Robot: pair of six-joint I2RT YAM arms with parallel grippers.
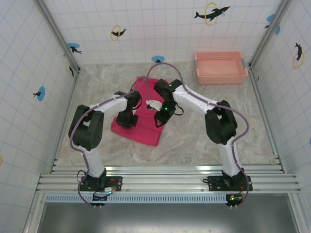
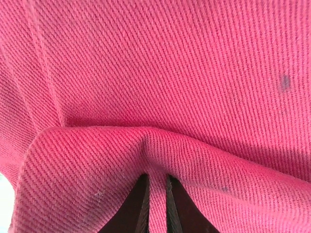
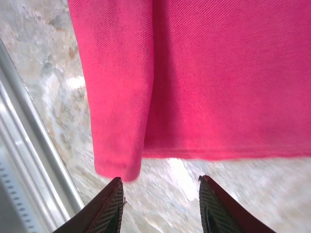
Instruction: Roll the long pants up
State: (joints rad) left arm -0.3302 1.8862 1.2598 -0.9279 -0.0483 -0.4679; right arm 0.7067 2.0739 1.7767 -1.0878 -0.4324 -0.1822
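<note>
Roll seems at its start: left tool [image 2: 156, 184] pinches a pants [image 1: 145, 127] fold; right tool [image 3: 160, 189], spread, should grip the hem.

From my remote station I log a salmon-pink plastic basket [image 1: 221, 76] in the far right corner of the marbled table [image 1: 194, 141] (open side up), white tiled walls [image 1: 160, 29] bearing dolphin stickers [image 1: 212, 13], and aluminium rails [image 1: 165, 180] along the near edge.
</note>
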